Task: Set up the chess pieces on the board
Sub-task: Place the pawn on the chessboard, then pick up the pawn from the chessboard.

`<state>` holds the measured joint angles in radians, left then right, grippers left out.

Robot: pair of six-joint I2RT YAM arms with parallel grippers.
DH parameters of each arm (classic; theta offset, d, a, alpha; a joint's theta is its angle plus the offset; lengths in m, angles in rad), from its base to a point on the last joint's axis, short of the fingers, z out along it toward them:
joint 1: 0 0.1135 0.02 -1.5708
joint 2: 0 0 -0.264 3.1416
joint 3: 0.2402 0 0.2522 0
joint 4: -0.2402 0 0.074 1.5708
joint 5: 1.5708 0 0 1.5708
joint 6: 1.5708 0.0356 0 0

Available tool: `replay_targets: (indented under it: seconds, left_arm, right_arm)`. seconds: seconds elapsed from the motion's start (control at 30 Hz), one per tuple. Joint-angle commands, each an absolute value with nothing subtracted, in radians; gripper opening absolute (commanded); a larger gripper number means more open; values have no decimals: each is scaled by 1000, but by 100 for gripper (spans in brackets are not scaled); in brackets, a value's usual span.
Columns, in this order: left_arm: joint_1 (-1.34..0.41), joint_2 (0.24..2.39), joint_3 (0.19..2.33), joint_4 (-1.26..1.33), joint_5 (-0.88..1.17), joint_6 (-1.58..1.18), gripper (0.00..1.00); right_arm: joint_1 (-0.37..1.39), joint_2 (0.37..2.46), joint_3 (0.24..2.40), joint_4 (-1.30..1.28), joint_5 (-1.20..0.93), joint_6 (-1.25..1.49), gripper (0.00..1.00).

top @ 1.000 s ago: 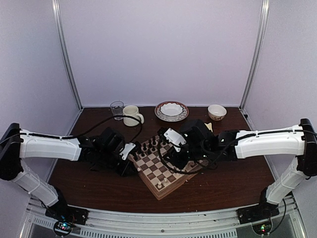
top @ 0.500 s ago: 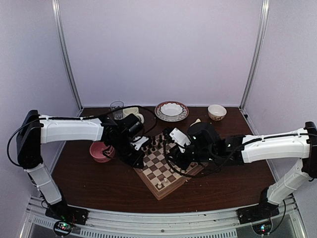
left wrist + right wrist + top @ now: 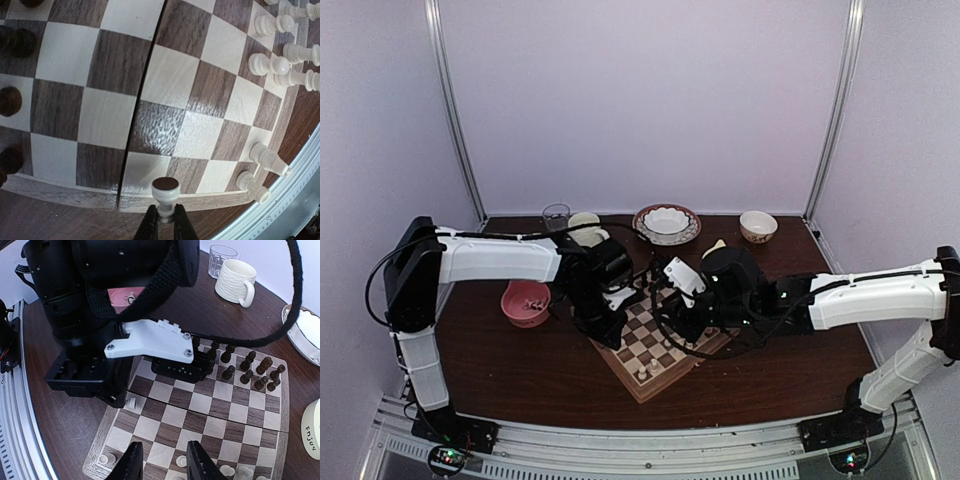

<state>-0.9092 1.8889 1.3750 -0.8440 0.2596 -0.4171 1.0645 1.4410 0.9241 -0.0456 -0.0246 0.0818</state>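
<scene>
Walls: pale lilac panels point(image 3: 650, 100), upper frame.
Posts: slim silver uprights point(image 3: 453, 110), both sides.
Table: dark brown wood point(image 3: 520, 370), lower centre.

One board point(image 3: 655, 345), one glass point(image 3: 557, 216), one ribbed mug point(image 3: 234, 282), one pink bowl point(image 3: 525, 318), one plate point(image 3: 638, 226).

The board point(image 3: 642, 352) lies at the middle of the counter point(image 3: 520, 375), turned cornerwise, with one corner toward the bottom of the top view. A bowl point(image 3: 526, 303) sits just left of it. Along the counter's far edge, from left to right, stand a glass point(image 3: 556, 215), a mug point(image 3: 582, 222), a plate point(image 3: 666, 240) carrying a dish point(image 3: 666, 218), and a small bowl point(image 3: 757, 226).

In the right wrist view the rival pieces point(image 3: 245, 367) fill the board's upper right, and the chess pieces point(image 3: 227, 471) line its lower edge. The left gripper point(image 3: 165, 220) is at the bottom centre of its own view, at the board's edge, with a lone chess piece point(image 3: 165, 192) between its fingers. The right gripper point(image 3: 165, 460) hangs above the board's lower squares.
</scene>
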Motion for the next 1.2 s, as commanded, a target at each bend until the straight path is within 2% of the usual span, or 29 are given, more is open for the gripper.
replay_targets:
  seconds: [0.0,0.17,0.23,0.47,0.7,0.9,1.03,1.17]
  left_arm:
    - [-917,1933,1429,-875,273,-413,14]
    - [-918,1935,1459,-873,257,-418,31]
    - [-919,1931,1468,-873,255,-419,33]
    - [-919,1883,1445,-813,253,-430,33]
    - [-917,1676,1287,-698,179,-452,33]
    - [-917,1443,1060,-561,20,-490,33]
    - [-909,1294,933,-473,-117,-502,33]
    - [-904,1155,852,-418,-240,-502,33]
  right_arm:
    - [1060,1411,911,-18,-10,85,32]
    - [1060,1411,910,-18,-11,83,32]
    - [1061,1412,909,-17,-14,83,32]
    - [1060,1402,905,-14,-38,77,33]
    - [1070,1411,907,-6,-154,15,35]
    - [1107,1460,974,-79,-227,-88,40]
    - [1119,1519,1051,-143,-194,-141,45]
    - [1136,1585,1113,-225,-176,-332,47]
